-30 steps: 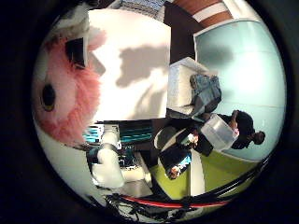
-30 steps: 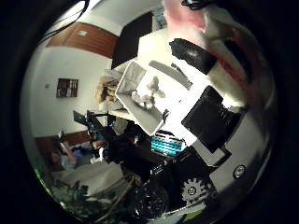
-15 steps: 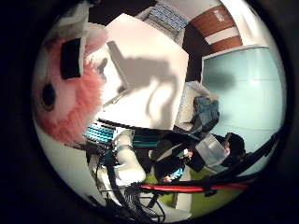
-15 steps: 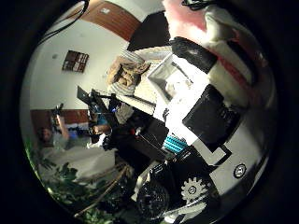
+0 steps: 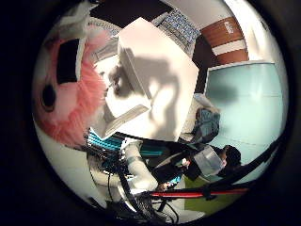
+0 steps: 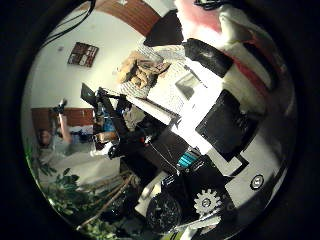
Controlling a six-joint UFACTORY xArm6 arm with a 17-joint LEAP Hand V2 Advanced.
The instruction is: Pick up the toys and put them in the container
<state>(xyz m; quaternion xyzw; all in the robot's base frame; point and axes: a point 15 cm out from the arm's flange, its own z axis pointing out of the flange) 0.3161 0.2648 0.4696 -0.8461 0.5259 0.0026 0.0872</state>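
Against palm, pink plush toy in hand.

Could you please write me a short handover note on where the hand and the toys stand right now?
Right hand: shut on the pink furry toy, which sits close against the palm, lifted clear of the white table.
More plush toys lie in a pile on a far surface.
The container can be made out.
Done: pink toy picked up.
Left: drop it in the container, then fetch the rest.
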